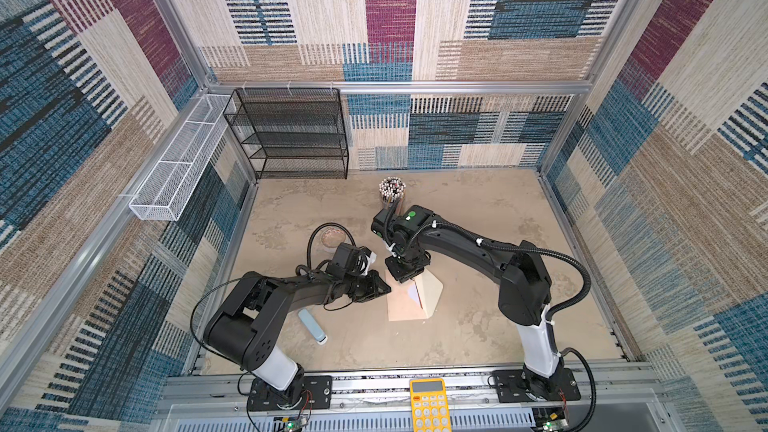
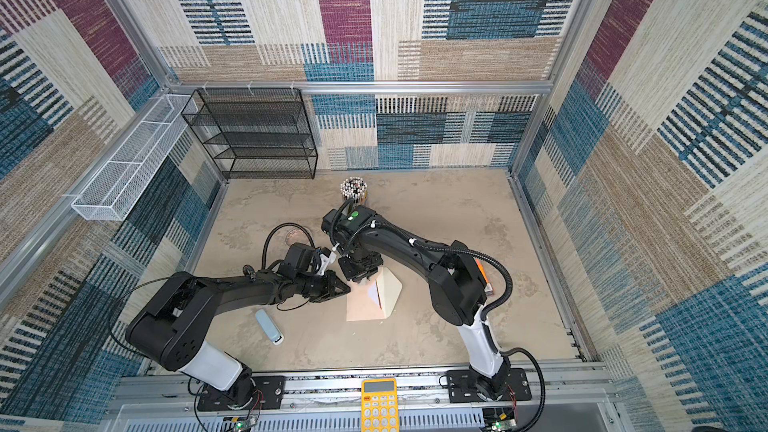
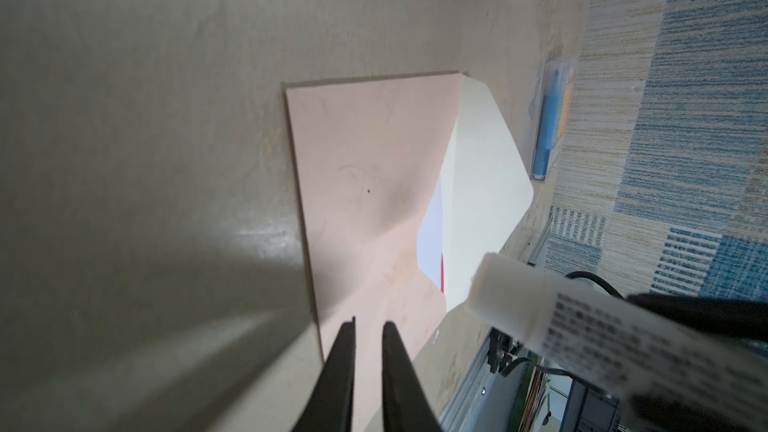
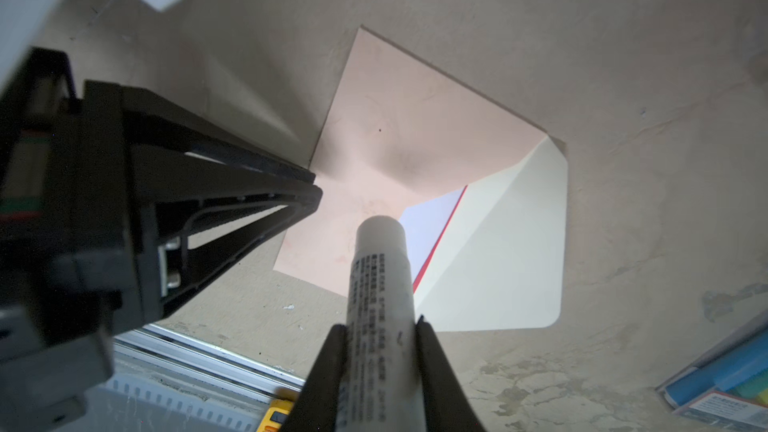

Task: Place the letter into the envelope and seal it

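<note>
Currently, sealing step: letter [image 4: 436, 222] in envelope [image 4: 395, 118], flap [image 4: 507, 251] open; my right tool [image 4: 381, 324] clamps glue stick [image 4: 380, 259], left tool [image 3: 370, 322] barely ajar, empty, over envelope; next calls for glue along flap.

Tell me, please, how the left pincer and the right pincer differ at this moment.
The right pincer is clamped on a white tube. The left pincer holds nothing, and its jaws stand a narrow gap apart. The right pincer points down at the envelope from above, while the left pincer reaches in low from the side, with its tips over the envelope's edge. Both are black and tapered, and both work at the same envelope.
</note>
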Controlling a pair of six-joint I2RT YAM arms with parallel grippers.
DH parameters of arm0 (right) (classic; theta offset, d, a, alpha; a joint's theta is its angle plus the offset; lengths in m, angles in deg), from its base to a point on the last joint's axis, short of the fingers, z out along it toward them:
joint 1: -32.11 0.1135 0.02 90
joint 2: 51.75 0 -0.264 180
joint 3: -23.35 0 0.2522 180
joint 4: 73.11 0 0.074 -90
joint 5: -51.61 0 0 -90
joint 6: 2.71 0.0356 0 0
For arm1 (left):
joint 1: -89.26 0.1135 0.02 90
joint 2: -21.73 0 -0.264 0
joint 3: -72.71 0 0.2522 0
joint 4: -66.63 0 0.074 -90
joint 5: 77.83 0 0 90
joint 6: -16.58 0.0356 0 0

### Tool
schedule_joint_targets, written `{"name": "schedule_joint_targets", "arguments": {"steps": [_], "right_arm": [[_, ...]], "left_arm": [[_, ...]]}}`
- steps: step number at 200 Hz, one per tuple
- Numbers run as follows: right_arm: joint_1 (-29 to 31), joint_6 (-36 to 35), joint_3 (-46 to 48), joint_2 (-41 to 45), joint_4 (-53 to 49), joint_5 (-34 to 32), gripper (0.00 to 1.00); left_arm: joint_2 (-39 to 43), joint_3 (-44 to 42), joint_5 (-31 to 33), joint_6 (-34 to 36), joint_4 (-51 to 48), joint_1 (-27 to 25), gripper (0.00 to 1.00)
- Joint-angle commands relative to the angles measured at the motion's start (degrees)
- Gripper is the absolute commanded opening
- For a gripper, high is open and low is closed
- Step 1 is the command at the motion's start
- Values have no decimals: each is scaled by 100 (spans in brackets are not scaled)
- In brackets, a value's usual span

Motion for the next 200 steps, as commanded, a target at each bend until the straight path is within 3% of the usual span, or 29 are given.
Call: {"name": "schedule_joint_targets", "arguments": {"steps": [1,87,200], "right_arm": [[4,-51,-16,-30,-44,125,13],[6,-152,45,-233,-45,186,13],[-1,-280,127,-395,-41,236,12]], "left_arm": [[-86,89,-136,-25,157,-5,17],[-392,207,-231,42,159,-13,17],[-669,332,-240,177,-88,-9,6]]}}
